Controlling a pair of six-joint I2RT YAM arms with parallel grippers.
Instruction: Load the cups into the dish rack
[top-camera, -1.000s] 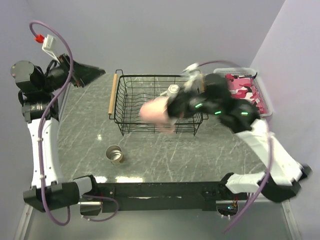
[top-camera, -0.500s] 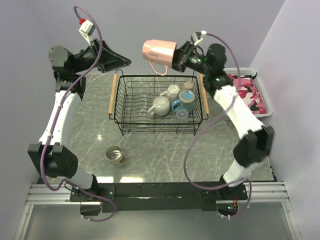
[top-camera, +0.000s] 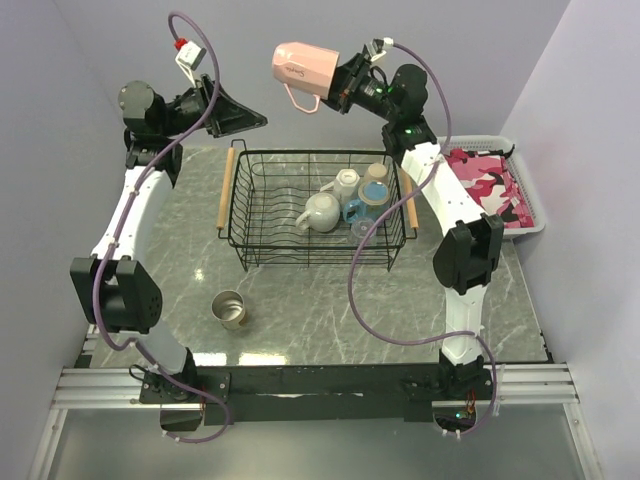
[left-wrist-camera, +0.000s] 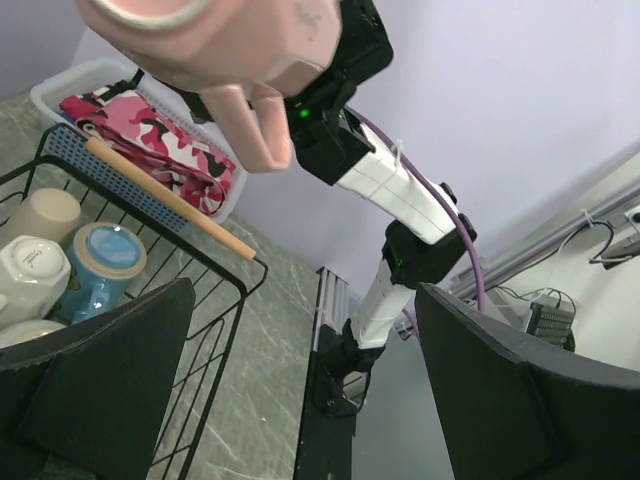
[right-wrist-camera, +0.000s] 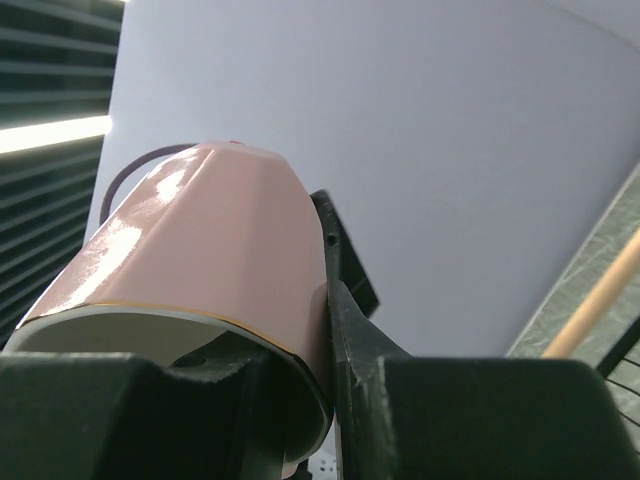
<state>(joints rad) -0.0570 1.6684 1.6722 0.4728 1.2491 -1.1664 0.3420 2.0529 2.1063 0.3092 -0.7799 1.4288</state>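
Steel cup (top-camera: 231, 309) stands alone nr front of marble table (top-camera: 330, 310), well apart from dish rack (top-camera: 300, 264) mid-table. In rack's rt half, bunched: two white mugs (top-camera: 322, 211), blue mug (top-camera: 357, 211), tan cup (top-camera: 377, 172), clear glass (top-camera: 364, 229). Far side, up high: right gripper (top-camera: 338, 82) clamps pink mug (top-camera: 303, 68) at rim, mug sideways, handle down. Left gripper (top-camera: 250, 118) empty, jaws wide apart.

White shells are seen on the left arm (top-camera: 128, 215) and right arm (top-camera: 440, 190), black housings at the joints; purple cables (top-camera: 350, 285) are looped alongside; broad black fingers (left-wrist-camera: 95, 385) are worn by the left gripper (left-wrist-camera: 303, 290).
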